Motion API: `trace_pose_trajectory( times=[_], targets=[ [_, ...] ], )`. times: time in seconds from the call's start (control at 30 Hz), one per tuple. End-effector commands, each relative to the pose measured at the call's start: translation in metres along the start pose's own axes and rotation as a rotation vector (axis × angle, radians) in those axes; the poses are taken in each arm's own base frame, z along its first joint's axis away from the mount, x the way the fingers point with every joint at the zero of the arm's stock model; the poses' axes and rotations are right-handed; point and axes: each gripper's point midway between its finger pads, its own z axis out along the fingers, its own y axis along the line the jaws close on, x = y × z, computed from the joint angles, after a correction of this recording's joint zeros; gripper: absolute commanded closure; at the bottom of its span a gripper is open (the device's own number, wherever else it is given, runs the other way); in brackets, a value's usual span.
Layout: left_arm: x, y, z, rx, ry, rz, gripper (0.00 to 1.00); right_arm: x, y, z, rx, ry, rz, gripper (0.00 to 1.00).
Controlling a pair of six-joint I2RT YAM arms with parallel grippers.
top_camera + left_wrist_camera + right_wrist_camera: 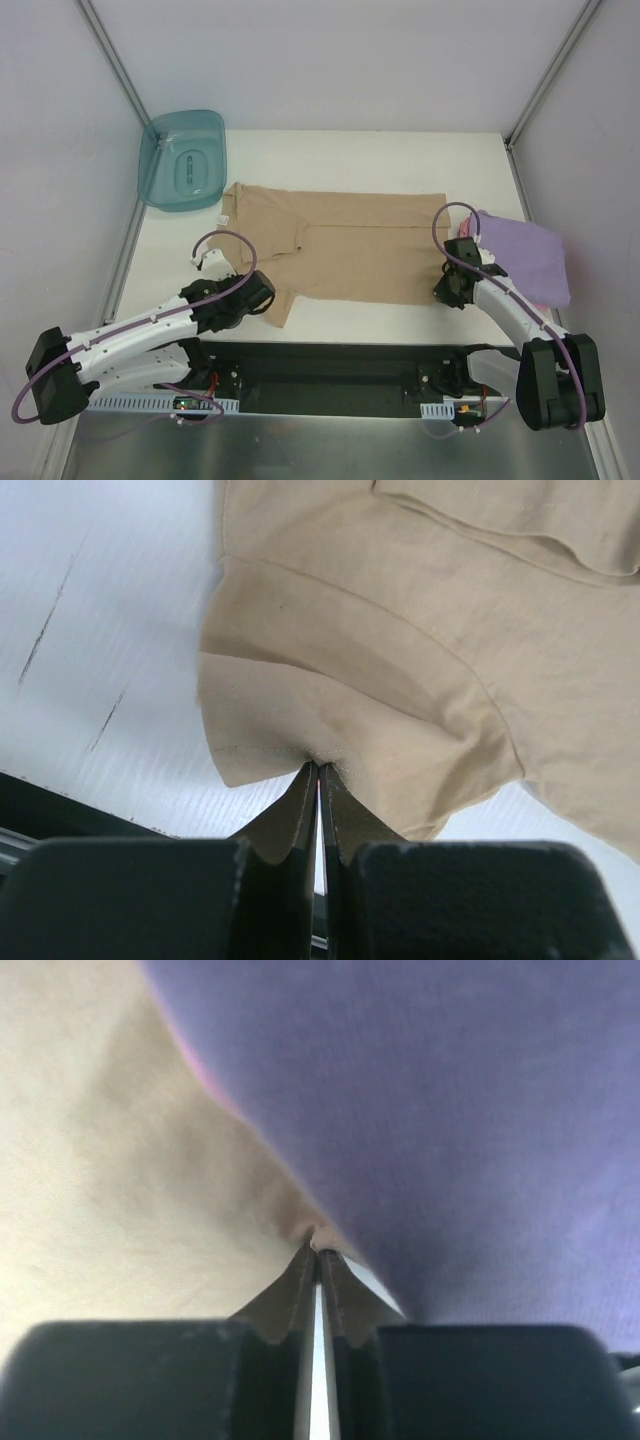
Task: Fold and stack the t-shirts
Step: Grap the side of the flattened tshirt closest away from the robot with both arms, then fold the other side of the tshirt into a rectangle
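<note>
**A:** Where was the tan shirt?

**B:** Lying on the white bench with its far side folded in over the body, neck end toward the teal tub and hem toward the folded purple shirt at the right.

**A:** And the grippers?

**B:** Both were clenched on tan cloth. The left gripper pinched the near sleeve at its stitched edge, and the fabric puckered at the tips. The right gripper nipped the near hem corner, right beside the purple shirt.

**A:** How would it handle?

**B:** I judged it light, limp and thin. It was matte knit with no stiffness, so it would sag and drape between the two pinches. Corners and seams looked like the best holds, since the doubled cloth there gave more to bite on. A shallow nip like these could slip out if pulled quickly.

**A:** Any snags?

**B:** The right pinch sat so close to the purple shirt that it might drag it.
</note>
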Motion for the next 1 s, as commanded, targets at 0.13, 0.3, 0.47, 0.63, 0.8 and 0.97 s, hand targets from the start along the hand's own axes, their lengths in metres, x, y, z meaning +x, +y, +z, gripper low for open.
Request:
trace_pose_trajectory(
  times=[0.13, 0.3, 0.47, 0.63, 0.8, 0.97],
  targets=[
    [-0.045, -0.021, -0.003, -0.015, -0.13, -0.031, 1.0, -0.045, 0.039, -0.023, -0.117, -0.091, -0.057, 0.99],
    [-0.073, -0.05, 0.0, 0.01, -0.166, 0.001, 1.0, -0.063, 0.051, -0.032, -0.132, -0.119, -0.081, 0.99],
    [-0.104, -0.072, 0.01, 0.041, -0.175, 0.006, 1.0, -0.093, 0.061, -0.045, -0.098, -0.166, -0.093, 0.99],
    [-0.138, -0.093, 0.026, 0.056, -0.214, -0.01, 1.0, -0.111, 0.075, -0.046, -0.089, -0.172, -0.086, 0.99],
    [-0.169, -0.109, 0.047, 0.035, -0.218, 0.008, 1.0, -0.133, 0.089, -0.039, -0.067, -0.177, -0.068, 0.99],
    [-0.197, -0.125, 0.071, 0.022, -0.207, 0.023, 1.0, -0.15, 0.1, -0.027, -0.045, -0.16, -0.064, 0.99]
  ],
)
